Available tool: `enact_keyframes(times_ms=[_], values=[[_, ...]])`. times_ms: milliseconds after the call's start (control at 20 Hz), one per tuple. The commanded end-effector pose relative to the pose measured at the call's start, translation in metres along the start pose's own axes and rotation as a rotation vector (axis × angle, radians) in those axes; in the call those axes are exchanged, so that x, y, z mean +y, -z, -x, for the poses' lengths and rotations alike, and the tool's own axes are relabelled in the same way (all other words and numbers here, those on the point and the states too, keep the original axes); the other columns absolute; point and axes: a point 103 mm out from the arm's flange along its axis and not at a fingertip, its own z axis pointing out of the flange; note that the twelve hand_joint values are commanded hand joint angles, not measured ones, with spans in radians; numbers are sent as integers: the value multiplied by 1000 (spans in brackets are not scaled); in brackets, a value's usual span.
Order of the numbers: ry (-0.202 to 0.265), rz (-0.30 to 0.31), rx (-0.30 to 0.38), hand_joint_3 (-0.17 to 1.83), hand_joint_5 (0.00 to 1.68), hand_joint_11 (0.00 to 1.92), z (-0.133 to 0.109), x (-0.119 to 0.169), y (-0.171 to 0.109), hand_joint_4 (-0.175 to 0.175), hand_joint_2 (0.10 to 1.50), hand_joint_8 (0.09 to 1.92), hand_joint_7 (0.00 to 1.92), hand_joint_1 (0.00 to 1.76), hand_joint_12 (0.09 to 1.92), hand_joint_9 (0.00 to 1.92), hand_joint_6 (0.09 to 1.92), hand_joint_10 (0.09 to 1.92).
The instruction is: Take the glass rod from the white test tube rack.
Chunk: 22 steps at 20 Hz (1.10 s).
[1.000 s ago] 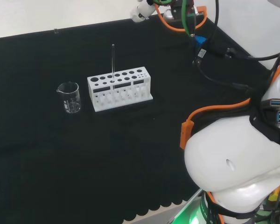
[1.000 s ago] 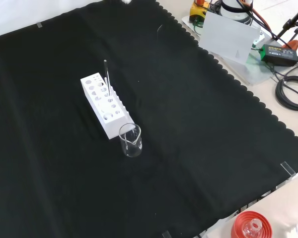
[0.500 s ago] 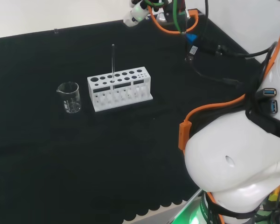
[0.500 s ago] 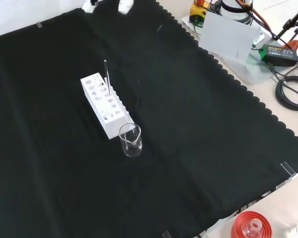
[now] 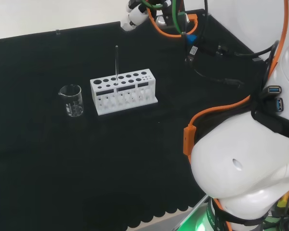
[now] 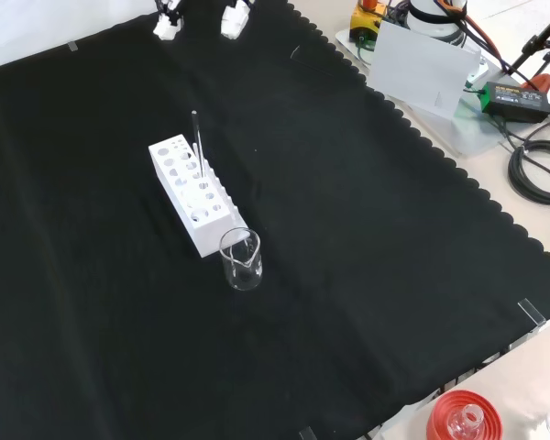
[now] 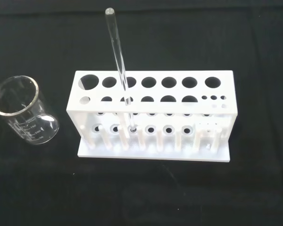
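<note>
Glass rod (image 7: 119, 70) stands tilted in the white test tube rack (image 7: 151, 113), we see, beside a clear beaker (image 7: 23, 117) bearing graduation marks partly readable, while the hand (image 6: 197, 16) hovers well apart, its finger state impossible to tell.

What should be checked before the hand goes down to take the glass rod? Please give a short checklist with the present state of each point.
1. Glass rod stands in the white test tube rack, upper part free above the holes: ok.
2. Rack sits flat on the black cloth: ok.
3. Beaker stands beside the rack's end, apart from the rod: ok.
4. Space above the rod is free of other ware: ok.
5. Hand is not yet at the rod, fingertips near the cloth's far edge in the front view: ok.
6. Fingers open enough for the rod: cannot tell.
</note>
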Motion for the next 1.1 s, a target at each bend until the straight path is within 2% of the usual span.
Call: enact_keyframes(times_ms=[50, 150, 250, 300, 600, 900, 1000, 1100], values=[[26, -21, 23, -116, 346, 368, -6, 7, -7, -66, 1116, 843, 277, 550, 1382, 478, 87, 862], [32, -33, 32, -117, 350, 369, -6, 10, -10, -65, 1116, 844, 278, 550, 1381, 479, 87, 862], [26, -63, 2, -118, 352, 371, -3, 10, -12, -65, 1116, 845, 280, 551, 1381, 480, 87, 862], [32, -62, -8, -119, 353, 371, -17, 13, -13, -64, 1116, 845, 280, 551, 1381, 481, 87, 862], [82, -77, 10, -124, 357, 373, -24, 26, -29, -64, 1117, 847, 286, 552, 1379, 484, 87, 861], [92, -112, 52, -128, 363, 380, -22, 34, -38, -65, 1118, 851, 298, 554, 1380, 491, 87, 861], [89, -132, 33, -130, 365, 386, -21, 37, -43, -65, 1118, 852, 303, 555, 1380, 495, 87, 862], [94, -144, 43, -132, 366, 390, -21, 40, -44, -65, 1119, 852, 305, 555, 1379, 498, 87, 862]])
